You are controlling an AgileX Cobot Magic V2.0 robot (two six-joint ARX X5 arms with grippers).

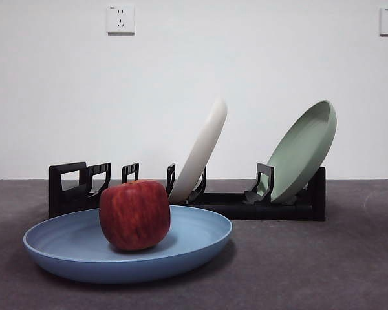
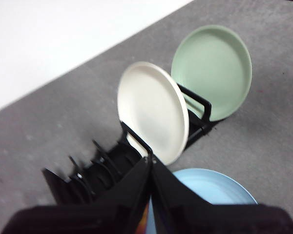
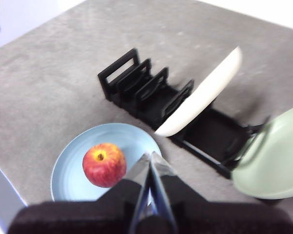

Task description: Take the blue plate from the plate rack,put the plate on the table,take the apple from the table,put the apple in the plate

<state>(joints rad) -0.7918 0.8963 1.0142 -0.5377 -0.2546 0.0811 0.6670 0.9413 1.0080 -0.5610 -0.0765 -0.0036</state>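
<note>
The apple (image 1: 135, 214) sits in the blue plate (image 1: 71, 248), which lies flat on the grey bench (image 1: 323, 265) just in front of the plate rack (image 1: 71, 190). From the right wrist camera, the right pincer (image 3: 150, 161) has its two black jaws pressed together with nothing between them; it hangs above the plate's rim, the apple a little off to one side of its tips and the rack beyond. The left pincer (image 2: 151, 161) is likewise closed and empty, held above the rack's near end, with the blue plate just beside its tips. In the rack, a cream-white plate (image 1: 204, 152) leans in a middle slot and a pale green plate (image 1: 304, 152) leans at the far end.
</note>
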